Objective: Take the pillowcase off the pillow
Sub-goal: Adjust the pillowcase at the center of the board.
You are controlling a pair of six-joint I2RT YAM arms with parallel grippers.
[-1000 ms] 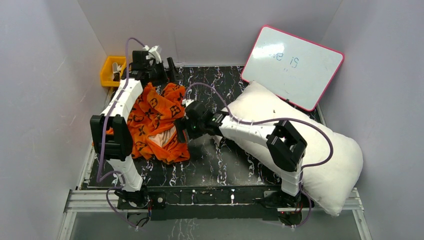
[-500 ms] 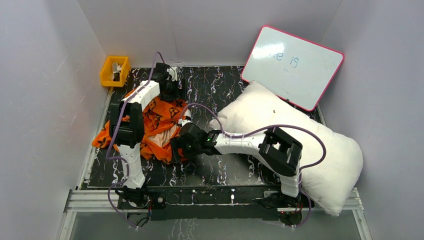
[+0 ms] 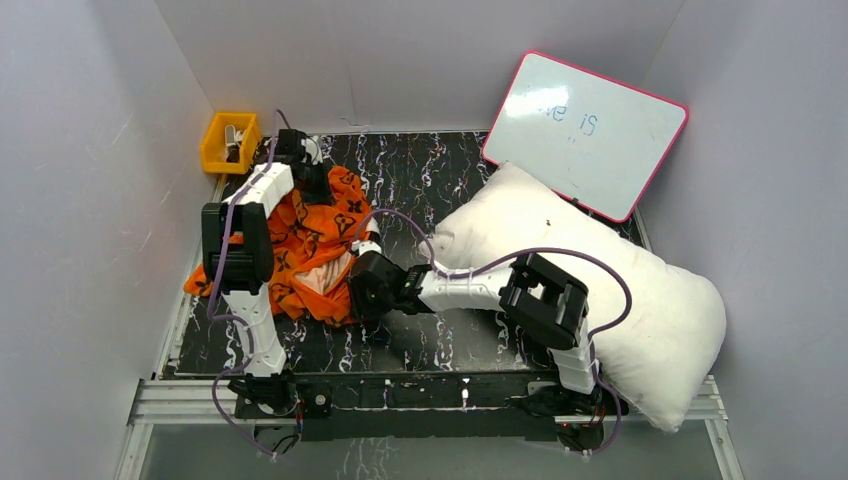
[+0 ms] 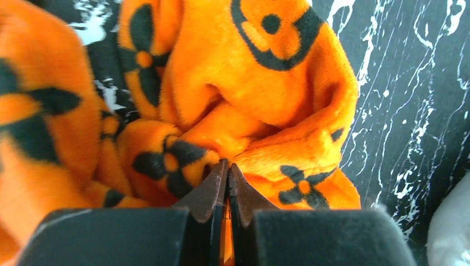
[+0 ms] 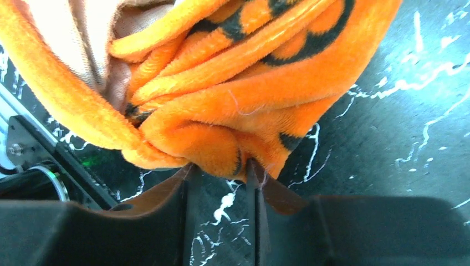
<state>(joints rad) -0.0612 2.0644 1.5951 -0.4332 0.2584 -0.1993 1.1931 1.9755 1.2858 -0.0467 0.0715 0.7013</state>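
My left end effector point(image 4: 227, 166) and right end effector point(image 5: 221, 172) each pinch folds of the pillowcase point(image 3: 300, 250), heaped at nine o'clock on the counter point(image 3: 440, 170), with the pillow point(image 3: 600, 260) bare at three o'clock, so I'd lower gently, then release together.

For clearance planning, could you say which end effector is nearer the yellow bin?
Left. The left end effector is toward the back, near the yellow bin; the right end effector is farther forward.
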